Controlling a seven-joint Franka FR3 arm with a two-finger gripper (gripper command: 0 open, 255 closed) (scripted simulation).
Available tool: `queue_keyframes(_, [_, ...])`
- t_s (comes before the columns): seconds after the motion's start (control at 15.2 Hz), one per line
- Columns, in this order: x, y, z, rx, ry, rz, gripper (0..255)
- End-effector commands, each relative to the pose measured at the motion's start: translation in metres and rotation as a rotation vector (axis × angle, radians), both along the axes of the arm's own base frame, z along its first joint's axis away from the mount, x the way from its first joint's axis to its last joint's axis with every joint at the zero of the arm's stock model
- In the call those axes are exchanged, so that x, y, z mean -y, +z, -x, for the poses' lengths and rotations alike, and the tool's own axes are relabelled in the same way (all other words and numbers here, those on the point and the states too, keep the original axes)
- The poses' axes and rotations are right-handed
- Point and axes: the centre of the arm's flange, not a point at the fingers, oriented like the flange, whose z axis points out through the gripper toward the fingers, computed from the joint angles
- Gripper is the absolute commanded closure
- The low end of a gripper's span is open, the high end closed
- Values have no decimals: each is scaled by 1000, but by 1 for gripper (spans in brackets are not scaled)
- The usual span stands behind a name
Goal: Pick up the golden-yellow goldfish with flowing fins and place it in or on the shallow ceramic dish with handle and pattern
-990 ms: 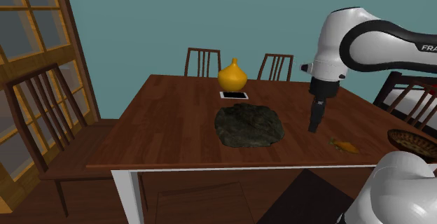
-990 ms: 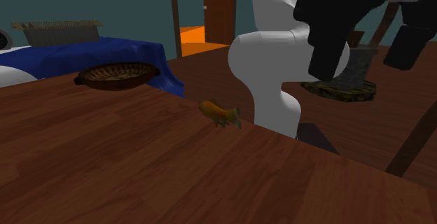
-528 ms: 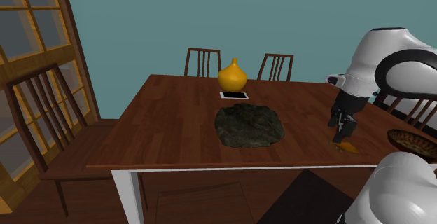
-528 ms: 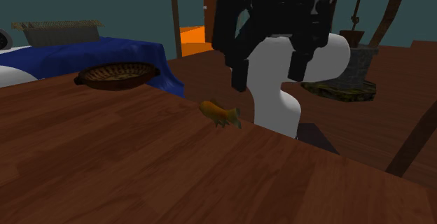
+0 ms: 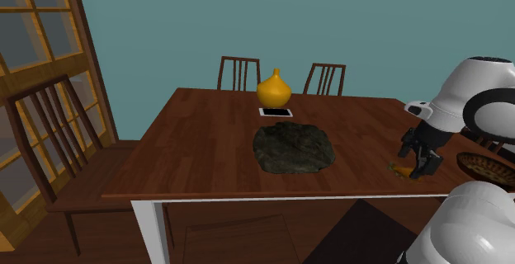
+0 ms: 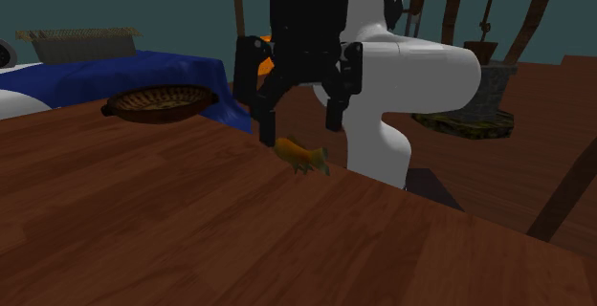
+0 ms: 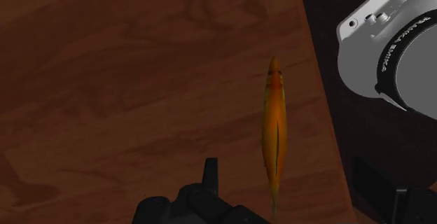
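Our end effector (image 6: 300, 120) hangs open, its fingers either side of the one goldfish (image 6: 301, 154) at mid-frame in the second exterior view, not touching it. The fish lies on the table (image 6: 143, 228), long axis along the table's edge, head toward the one shallow dish (image 6: 158, 92) at upper left, well apart.

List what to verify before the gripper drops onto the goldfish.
1. Gripper open: ok, fingers stand apart.
2. Goldfish lined up between the fingers: ok.
3. Goldfish gripped: not ok, the fingers do not touch it.
4. Goldfish resting on the table: ok, close to its edge.
5. Way along the table to the dish: ok, nothing stands between.
6. Dish empty: ok.
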Motion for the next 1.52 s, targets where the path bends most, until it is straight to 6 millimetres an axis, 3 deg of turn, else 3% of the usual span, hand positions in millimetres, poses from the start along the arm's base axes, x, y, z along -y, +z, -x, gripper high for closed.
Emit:
queue_keyframes(0.0, [2, -11, -1, 2, 5, 1, 0])
queue_keyframes(0.26, [3, -30, -3, 2, 5, 1, 0])
queue_keyframes(0.79, [3, -30, -3, 2, 5, 1, 0])
queue_keyframes(0.86, [3, -30, -3, 2, 5, 1, 255])
queue_keyframes(1.45, [3, -30, -3, 2, 5, 1, 255])
